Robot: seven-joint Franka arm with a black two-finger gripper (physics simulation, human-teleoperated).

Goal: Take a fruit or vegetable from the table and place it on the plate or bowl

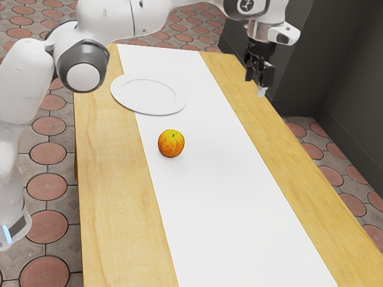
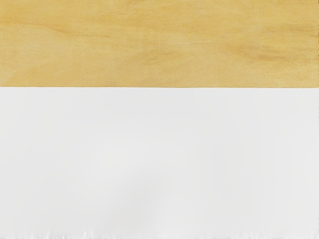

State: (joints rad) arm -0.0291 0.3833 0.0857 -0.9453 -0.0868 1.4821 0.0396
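A yellow-red apple [image 1: 171, 143] lies on the white runner [image 1: 239, 197] near the middle of the table. A white plate [image 1: 147, 95] sits farther back, mostly on the runner and partly over the wood. My gripper [image 1: 257, 84] hangs in the air above the table's far edge at the exterior view's right, well away from the apple and the plate. Its fingers point down, stand apart and hold nothing. Under the hand, the wrist view has the runner [image 2: 159, 164] and a strip of bare wood [image 2: 159, 42].
The wooden table [image 1: 108, 197] is long, with the runner down its middle. A dark wall or cabinet [image 1: 335, 54] stands close behind the gripper at the exterior view's right. The floor around is red tile.
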